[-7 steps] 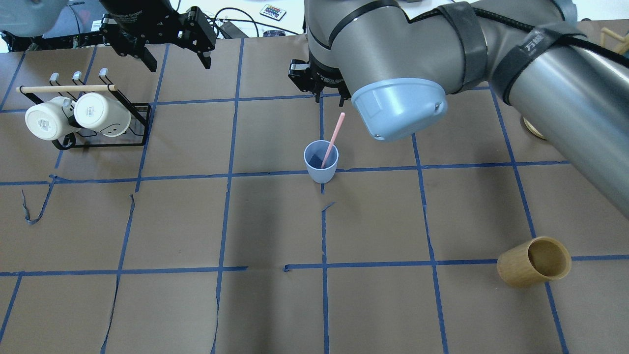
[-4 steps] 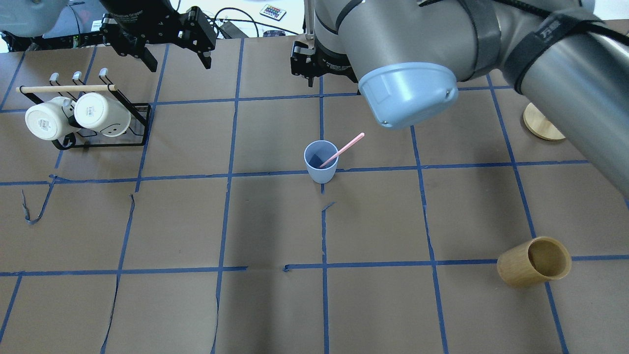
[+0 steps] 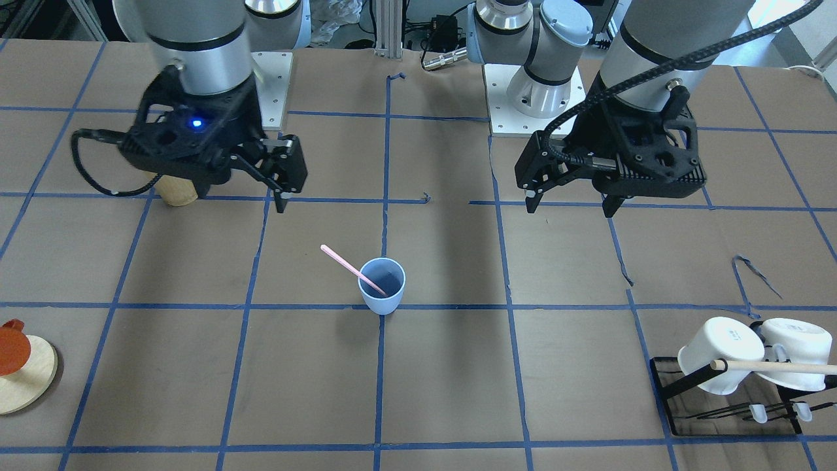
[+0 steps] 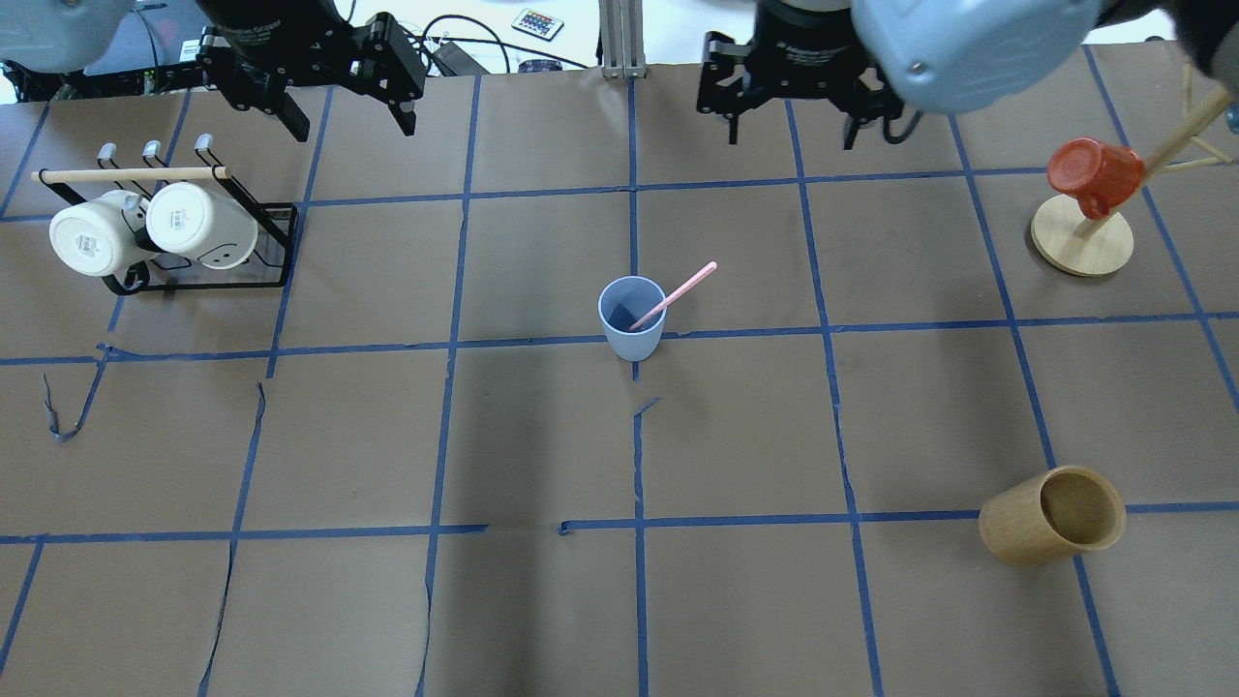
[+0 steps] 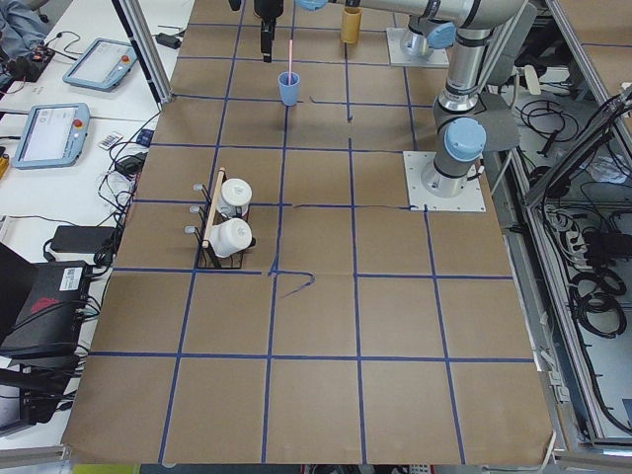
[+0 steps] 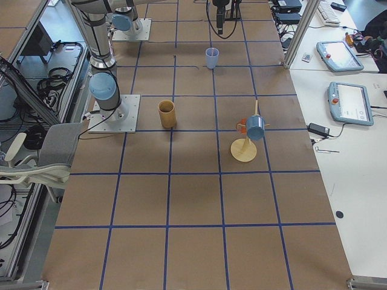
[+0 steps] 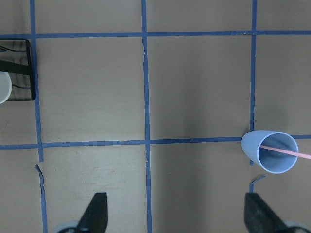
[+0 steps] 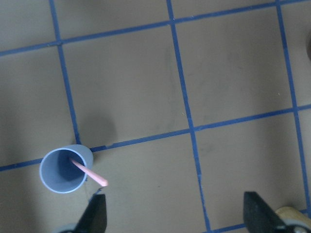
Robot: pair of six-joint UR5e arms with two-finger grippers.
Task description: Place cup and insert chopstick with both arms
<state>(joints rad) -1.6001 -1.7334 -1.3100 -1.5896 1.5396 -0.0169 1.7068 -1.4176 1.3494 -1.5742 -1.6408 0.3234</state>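
The light-blue cup (image 4: 631, 324) stands upright near the table's middle; it also shows in the front view (image 3: 382, 291). The pale-pink chopstick (image 4: 683, 288) stands in it, leaning on the rim toward the robot's right, top end sticking out. My right gripper (image 4: 791, 137) is open and empty, raised high above the table, to the right of the cup. Its wrist view shows the cup (image 8: 63, 171) with the chopstick (image 8: 90, 173). My left gripper (image 4: 350, 124) is open and empty at the far left, apart from the cup (image 7: 269, 151).
A black rack (image 4: 276, 242) with two white mugs and a wooden dowel sits at the left. A tan bamboo cup (image 4: 1053, 516) stands upright at the near right. A wooden mug tree (image 4: 1081, 242) with a red mug (image 4: 1092, 174) stands at the far right.
The right arm has pulled back up and to the right, away from the cup. The chopstick, freed, has tipped from near upright to leaning on the rim. The left arm has not moved.
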